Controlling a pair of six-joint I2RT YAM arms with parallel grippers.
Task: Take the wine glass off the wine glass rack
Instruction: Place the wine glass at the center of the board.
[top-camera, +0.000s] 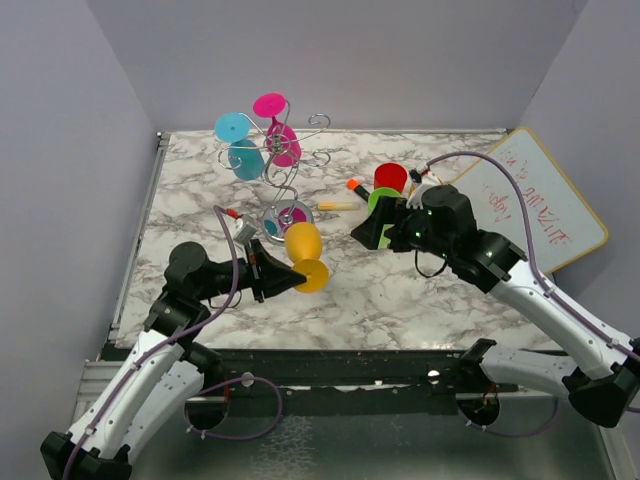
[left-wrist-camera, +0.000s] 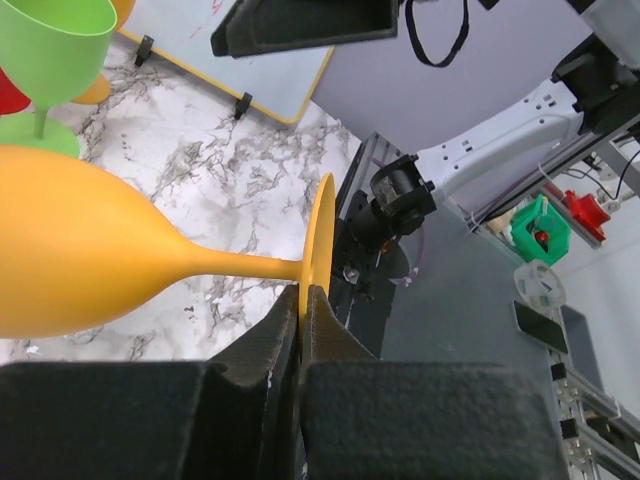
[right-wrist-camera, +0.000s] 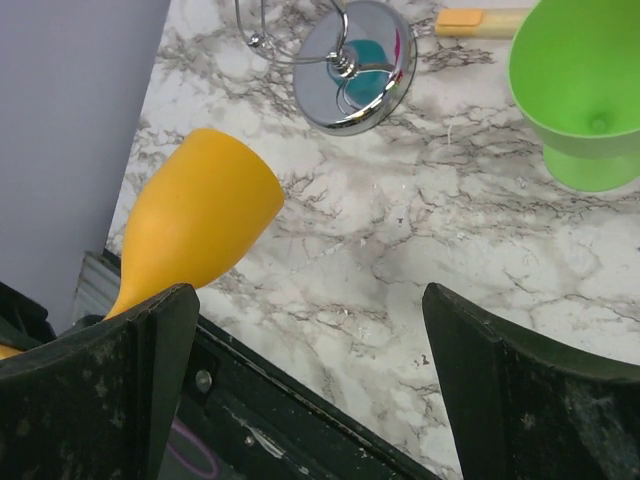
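My left gripper (top-camera: 285, 278) is shut on the foot rim of an orange wine glass (top-camera: 304, 243), which it holds lying sideways above the table, just in front of the wine glass rack. In the left wrist view the fingers (left-wrist-camera: 270, 345) pinch the thin foot edge of the orange glass (left-wrist-camera: 80, 250). The chrome wine glass rack (top-camera: 288, 175) stands at the back left, with a cyan glass (top-camera: 238, 140) and a magenta glass (top-camera: 277, 125) hanging from its arms. My right gripper (top-camera: 372, 234) is open and holds nothing. Its view shows the orange glass bowl (right-wrist-camera: 195, 225) and the rack's mirror base (right-wrist-camera: 358, 65).
A green glass (top-camera: 384, 203) and a red glass (top-camera: 391, 178) stand right of the rack, close behind my right gripper. Markers (top-camera: 337, 205) lie near the rack base. A whiteboard (top-camera: 545, 205) leans at the right wall. The table's near edge (right-wrist-camera: 300, 390) lies nearer the arm bases than the right gripper.
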